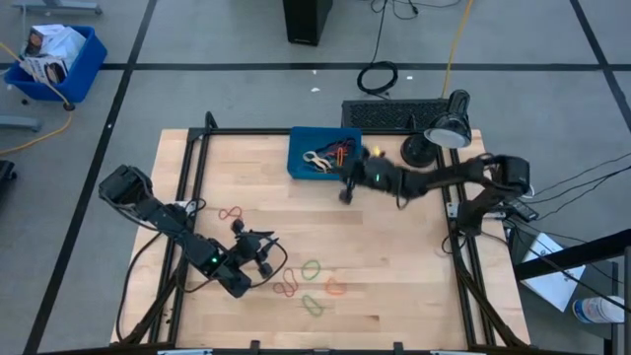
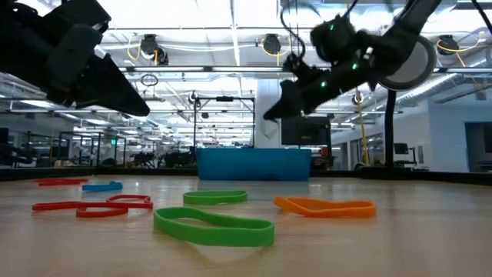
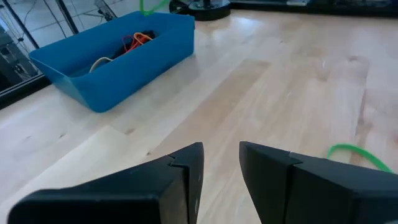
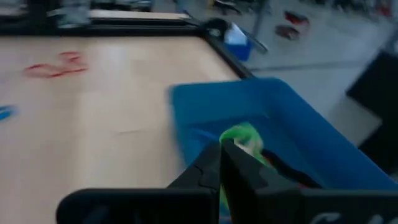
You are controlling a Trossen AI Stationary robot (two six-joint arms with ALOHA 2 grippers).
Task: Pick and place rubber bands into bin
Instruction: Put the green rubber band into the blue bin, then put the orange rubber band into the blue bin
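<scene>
The blue bin [image 1: 301, 158] stands at the table's far middle and holds orange, tan and dark rubber bands [image 1: 325, 158]. My right gripper [image 1: 347, 187] hovers by the bin's near right corner, shut on a green rubber band [image 4: 242, 135]. My left gripper [image 1: 264, 252] hangs open and empty above the table's near left part, its fingers [image 3: 186, 171] pointing toward the bin [image 3: 118, 59]. Loose bands lie flat on the wood: red [image 1: 230, 212], green [image 1: 312, 268], orange [image 1: 335, 287], red [image 1: 286, 288] and green [image 1: 313, 304]. My right gripper pinches the green rubber band between its two shut fingers [image 4: 208, 168]. A bunched loop of the band [image 4: 245, 140] sticks out past the fingertips. The band is lifted clear of the table, in front of the bin's inside [image 4: 292, 118]. The pinched part is hidden by the fingers.
A black lamp [image 1: 444, 133] and a dark pad [image 1: 389, 113] stand at the table's far right, behind my right arm. A black frame runs along the table's edges [image 1: 182, 197]. A larger blue bin with white items [image 1: 54, 59] is on the floor, far left.
</scene>
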